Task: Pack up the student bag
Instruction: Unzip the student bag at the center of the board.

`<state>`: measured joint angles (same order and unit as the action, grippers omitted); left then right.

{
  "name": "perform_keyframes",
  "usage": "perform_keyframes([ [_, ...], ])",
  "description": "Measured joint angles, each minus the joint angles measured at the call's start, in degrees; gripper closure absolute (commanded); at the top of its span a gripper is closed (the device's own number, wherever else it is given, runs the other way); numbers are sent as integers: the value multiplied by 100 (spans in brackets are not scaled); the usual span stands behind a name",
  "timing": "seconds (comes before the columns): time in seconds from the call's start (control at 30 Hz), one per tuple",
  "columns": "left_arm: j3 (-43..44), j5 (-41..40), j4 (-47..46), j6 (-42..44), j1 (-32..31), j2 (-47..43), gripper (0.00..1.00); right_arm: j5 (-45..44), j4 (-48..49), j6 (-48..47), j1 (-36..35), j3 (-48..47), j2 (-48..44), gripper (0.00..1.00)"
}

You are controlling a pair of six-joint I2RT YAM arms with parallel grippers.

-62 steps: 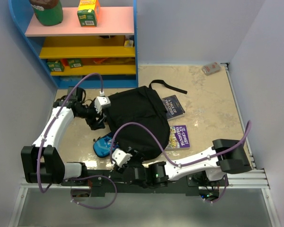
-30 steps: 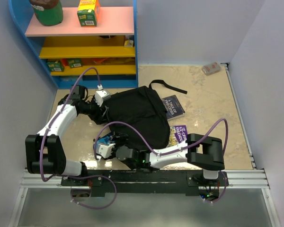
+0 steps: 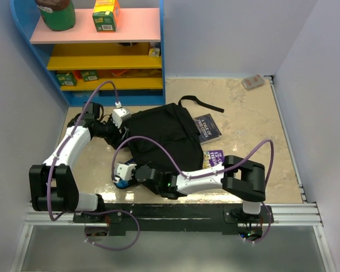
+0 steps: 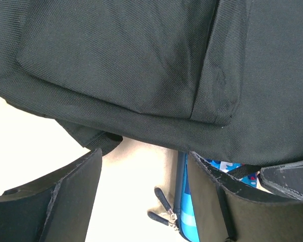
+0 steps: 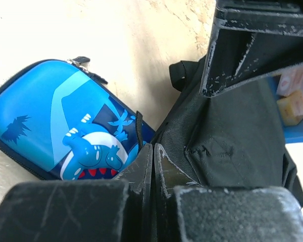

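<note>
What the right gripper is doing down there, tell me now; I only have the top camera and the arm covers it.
Observer: The right gripper is closed, with its tips at the edge of the blue pencil case, right against the student bag.
Operator: Say whether it holds anything.
Observer: Its fingers meet with no gap. I cannot tell whether any fabric is pinched between them.
Operator: Report the left one.
Observer: The left gripper is open and empty. Bag fabric fills the view ahead of it, and the case's zip pulls show between its jaws.
</note>
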<state>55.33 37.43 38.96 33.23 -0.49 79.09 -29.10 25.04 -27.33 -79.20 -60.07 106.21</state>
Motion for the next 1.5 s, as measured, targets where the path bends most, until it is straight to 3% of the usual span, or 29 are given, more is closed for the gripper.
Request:
perform_keyframes([
  [0.4,214,136,361,52,11,-243,26,-201,-111,931,9,470,-1193,100],
  [0.73,422,1290,1080,1091,-68,-872,15,-719,-162,1858,-74,938,-1827,100],
  [1.0,70,1880,1244,2116,-741,-997,13,-1200,-240,2551,-192,1060,-2146,100],
  [1.3,-179,1895,553,2006,-1558,-1228,12,-1445,-422,3001,-192,1064,-2446,100],
  [1.37,-245,1875,264,1847,-1711,-1231,15,-1478,-455,3062,-192,1075,-2465,100],
  [1.4,-293,1847,149,1803,-1786,-1228,21,-1488,-457,3097,-192,1084,-2483,100],
  [1.43,-343,1803,63,1740,-1847,-1217,40,-1493,-472,3132,-192,1095,-2503,100],
  [1.5,-417,1687,-26,1672,-2000,-1147,55,-1495,-492,3185,-192,1119,-2559,100],
])
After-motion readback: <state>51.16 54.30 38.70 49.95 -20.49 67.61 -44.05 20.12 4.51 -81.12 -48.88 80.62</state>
